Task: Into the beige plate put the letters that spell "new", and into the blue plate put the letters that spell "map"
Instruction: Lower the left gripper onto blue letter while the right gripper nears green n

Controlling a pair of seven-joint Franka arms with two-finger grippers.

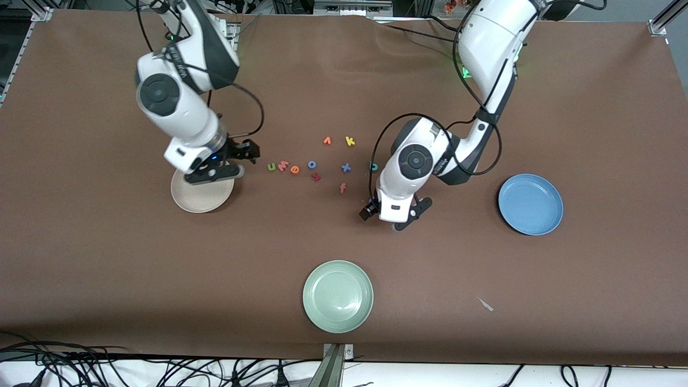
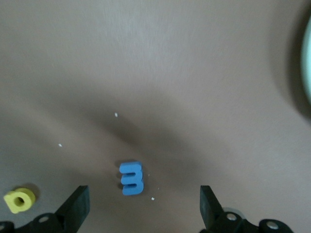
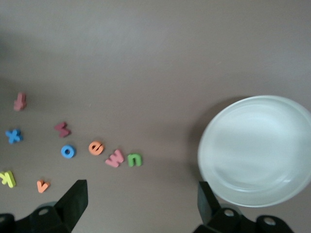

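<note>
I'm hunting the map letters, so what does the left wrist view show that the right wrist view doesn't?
Left wrist only: small blue toy letter m under the open left claw, small yellow toy letter a beside it. Right wrist only: round beige plate, green n, pink w, orange e, by the open right claw. Both: brown table cover.
</note>
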